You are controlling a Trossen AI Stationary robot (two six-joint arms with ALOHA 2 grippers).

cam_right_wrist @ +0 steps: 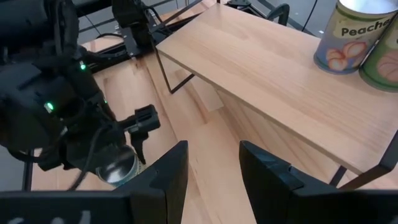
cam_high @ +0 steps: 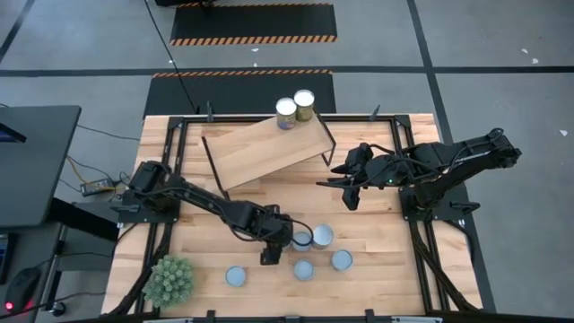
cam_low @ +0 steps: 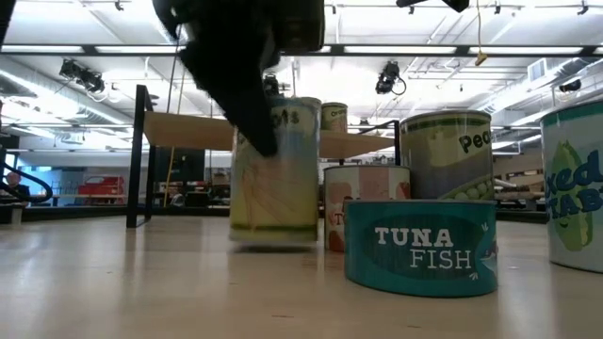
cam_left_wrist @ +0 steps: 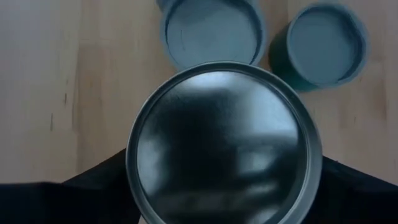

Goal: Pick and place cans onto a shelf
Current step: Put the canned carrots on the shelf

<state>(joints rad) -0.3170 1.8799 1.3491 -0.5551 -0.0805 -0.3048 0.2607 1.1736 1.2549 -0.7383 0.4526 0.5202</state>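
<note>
A tall can with a silvery top (cam_left_wrist: 224, 143) and a yellow label (cam_low: 275, 174) is in the cluster of cans near the table's front. My left gripper (cam_high: 289, 240) is down over it, a dark finger (cam_left_wrist: 93, 186) on each side. Two blue-grey can tops (cam_left_wrist: 211, 30) (cam_left_wrist: 323, 43) lie just beyond it. Two more cans (cam_high: 295, 109) stand on the far end of the tilted light-wood shelf (cam_high: 269, 148). My right gripper (cam_right_wrist: 213, 168) hangs open and holds nothing, above the table to the right of the shelf (cam_right_wrist: 261, 68). My left gripper has the silvery-topped can between its two fingers, one on each opposite side just under the top rim (cam_left_wrist: 134, 171). The fingers slant down from above, from the table's left. The can is held about upright, its base (cam_low: 273, 243) just off the tabletop.
More cans stand close by: a peas can (cam_low: 448, 155), a flat tuna can (cam_low: 421, 247), a tomato can (cam_low: 363, 193), one at the right edge (cam_low: 577, 188), and a lone one (cam_high: 236, 276) to the left. A spiky green plant (cam_high: 169, 280) sits at the near left corner.
</note>
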